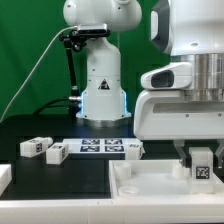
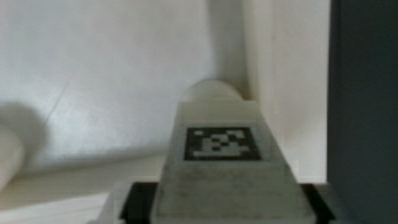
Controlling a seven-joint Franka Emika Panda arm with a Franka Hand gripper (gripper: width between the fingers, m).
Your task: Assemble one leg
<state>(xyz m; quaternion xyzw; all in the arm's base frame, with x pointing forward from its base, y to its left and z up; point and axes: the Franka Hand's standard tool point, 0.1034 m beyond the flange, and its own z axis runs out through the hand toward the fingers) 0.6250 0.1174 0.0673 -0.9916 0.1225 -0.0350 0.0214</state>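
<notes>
My gripper is at the exterior view's right, shut on a small white leg with a black-and-white tag. It holds the leg upright over the far right part of the large white square piece. In the wrist view the leg fills the middle, clamped between the two dark fingers, its rounded end pointing at the white piece's surface. I cannot tell whether the leg's end touches the piece. My gripper is narrowed onto the leg's sides.
Three loose white legs lie on the black table: two at the left, one right of the marker board. The marker board lies mid-table. The robot base stands behind. A white part's edge shows far left.
</notes>
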